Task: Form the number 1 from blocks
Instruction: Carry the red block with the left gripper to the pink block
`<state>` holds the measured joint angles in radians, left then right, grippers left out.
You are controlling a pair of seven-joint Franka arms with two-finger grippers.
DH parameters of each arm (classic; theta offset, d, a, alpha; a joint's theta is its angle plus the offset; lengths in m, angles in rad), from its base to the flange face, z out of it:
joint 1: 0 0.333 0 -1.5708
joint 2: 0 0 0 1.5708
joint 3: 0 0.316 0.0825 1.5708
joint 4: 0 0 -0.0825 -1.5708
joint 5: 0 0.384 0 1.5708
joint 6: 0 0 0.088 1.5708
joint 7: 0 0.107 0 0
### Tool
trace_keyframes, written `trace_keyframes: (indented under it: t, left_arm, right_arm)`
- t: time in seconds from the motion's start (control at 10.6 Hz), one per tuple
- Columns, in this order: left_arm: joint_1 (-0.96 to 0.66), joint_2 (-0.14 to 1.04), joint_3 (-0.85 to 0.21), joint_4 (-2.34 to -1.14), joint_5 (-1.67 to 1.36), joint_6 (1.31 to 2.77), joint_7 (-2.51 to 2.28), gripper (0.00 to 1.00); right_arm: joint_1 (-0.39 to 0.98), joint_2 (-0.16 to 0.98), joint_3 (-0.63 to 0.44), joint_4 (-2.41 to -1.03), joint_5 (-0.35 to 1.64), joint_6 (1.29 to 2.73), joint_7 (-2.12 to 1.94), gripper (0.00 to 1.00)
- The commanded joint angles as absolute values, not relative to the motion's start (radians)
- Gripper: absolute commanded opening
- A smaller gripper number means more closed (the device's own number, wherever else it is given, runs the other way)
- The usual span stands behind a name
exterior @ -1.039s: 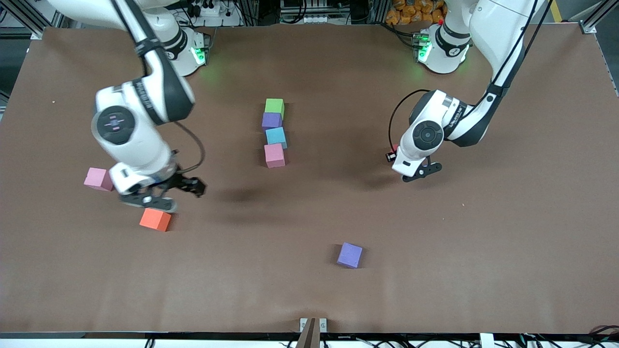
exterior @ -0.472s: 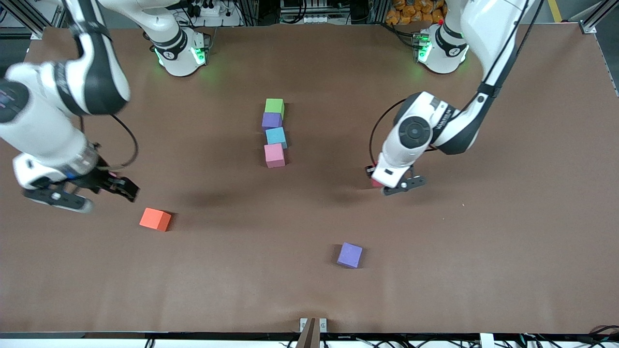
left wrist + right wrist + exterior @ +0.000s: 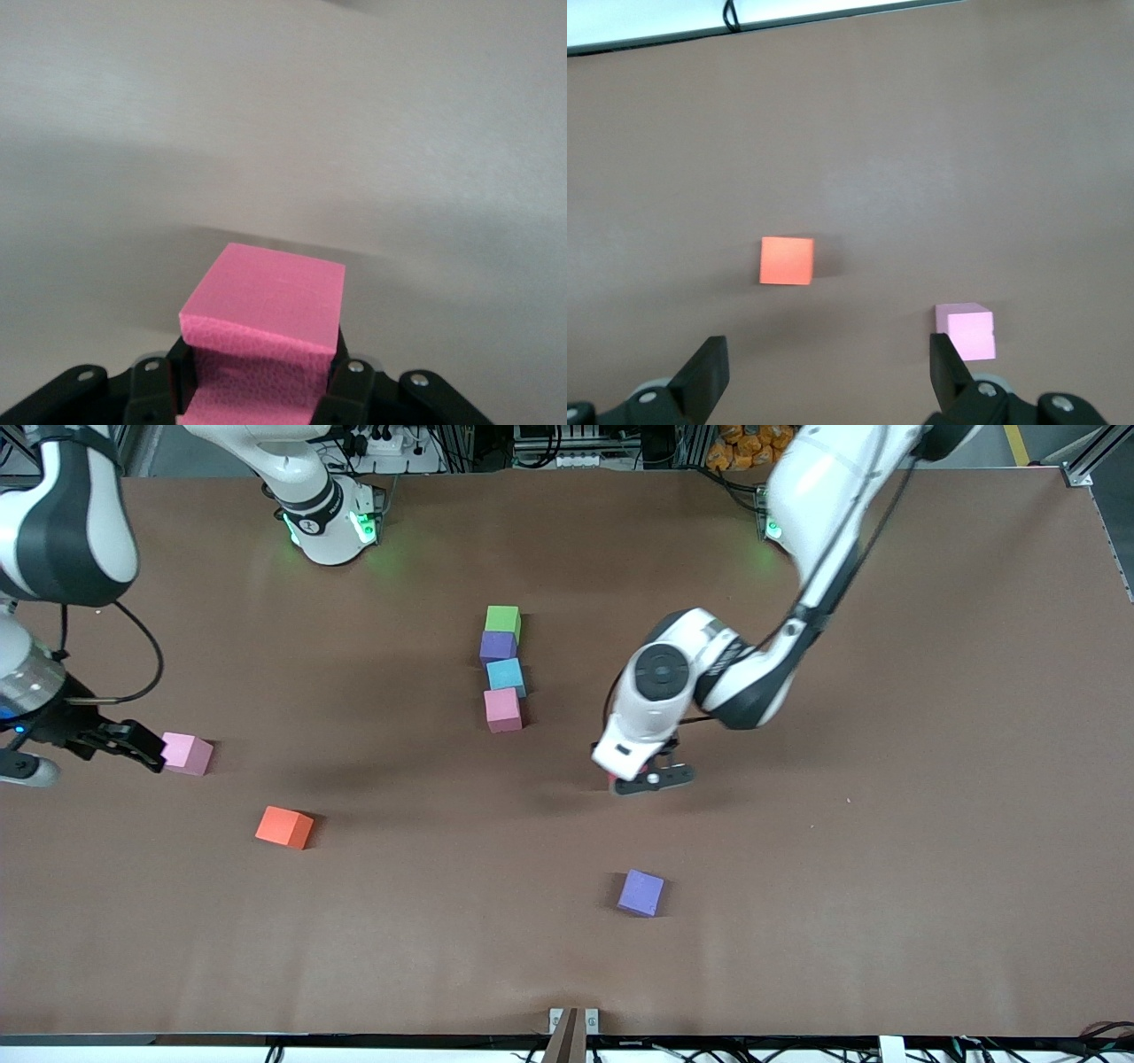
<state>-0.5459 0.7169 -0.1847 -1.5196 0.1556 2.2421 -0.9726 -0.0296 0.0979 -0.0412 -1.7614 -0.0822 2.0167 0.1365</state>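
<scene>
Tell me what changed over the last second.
The left gripper, shut on a red block, carried it from the left arm's end toward the column of four blocks. The right gripper, fingers open, swung away from the orange block to the table's edge, beside the loose pink block. The blocks on the table, including the loose purple block, stayed put.

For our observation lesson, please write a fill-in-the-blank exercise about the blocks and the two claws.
The row of blocks holds ___ blocks.
Its block farthest from the camera is ___.
The left claw grips a block; the right claw stands wide ___.
Missing: four; green; open.
</scene>
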Motion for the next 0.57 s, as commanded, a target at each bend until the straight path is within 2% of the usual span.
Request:
trace_keyframes:
  t: [0.0, 0.09, 0.38, 0.47]
  left_arm:
    - [-0.701, 0.866, -0.074, -1.311, 0.176, 2.217, -1.050, 0.00]
    - [-0.728, 0.896, -0.072, -1.275, 0.178, 2.247, -1.084, 0.00]
    - [-0.776, 0.905, -0.072, -1.270, 0.178, 2.339, -1.117, 0.00]
    - [-0.790, 0.905, -0.071, -1.270, 0.178, 2.358, -1.136, 0.00]
  right_arm:
    - [-0.049, 0.089, -0.040, -1.779, -0.060, 2.028, 0.109, 1.00]
    - [-0.052, 0.092, -0.040, -1.776, -0.060, 2.029, 0.110, 1.00]
    - [-0.063, 0.062, -0.037, -1.760, -0.043, 2.019, 0.107, 1.00]
    - [-0.064, 0.049, -0.037, -1.740, -0.025, 1.959, 0.104, 1.00]
